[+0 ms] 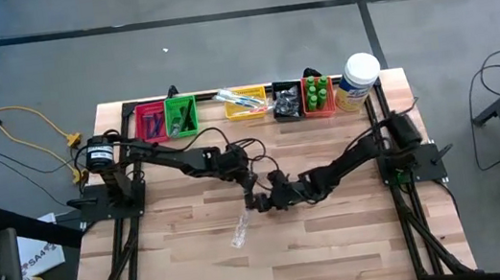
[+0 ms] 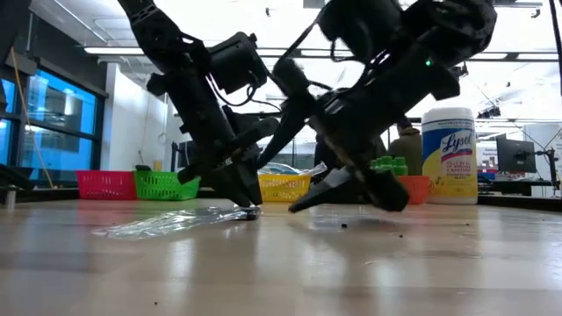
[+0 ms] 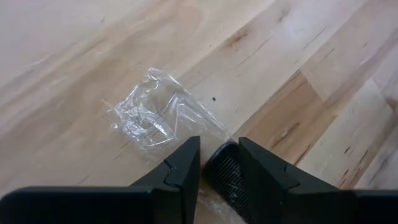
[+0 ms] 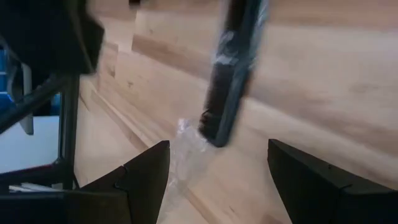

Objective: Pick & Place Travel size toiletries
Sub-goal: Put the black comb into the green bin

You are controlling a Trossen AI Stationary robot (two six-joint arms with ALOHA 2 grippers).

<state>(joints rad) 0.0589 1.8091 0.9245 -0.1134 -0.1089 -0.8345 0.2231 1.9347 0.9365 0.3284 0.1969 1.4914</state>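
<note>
A slim black ribbed tube [image 3: 225,176] in a clear plastic wrapper [image 3: 155,115] sits between the fingers of my left gripper [image 3: 219,149], which is shut on it over the table's middle [image 1: 253,196]. The wrapper's loose end [image 1: 241,230] lies flat on the wood toward the near edge. My right gripper [image 4: 217,158] stands open just right of the tube [image 4: 227,81], with its fingers [image 2: 307,198] apart and touching nothing. Other toiletries lie in the bins at the far edge. My left gripper pinches the black tube [image 3: 217,163] between its two fingers, which lie across it. The fingers come slanting down from the table's left and far side [image 2: 239,189]. The tube points down toward the table, and the empty part of its wrapper [image 2: 171,221] trails slack on the wood.
Along the far edge stand a pink bin [image 1: 150,122], a green bin [image 1: 180,116], a yellow bin [image 1: 245,102], a dark bin [image 1: 287,102], an orange bin with green bottles [image 1: 318,95] and a white jar with a yellow label [image 1: 358,80]. Bare wood lies toward the near edge.
</note>
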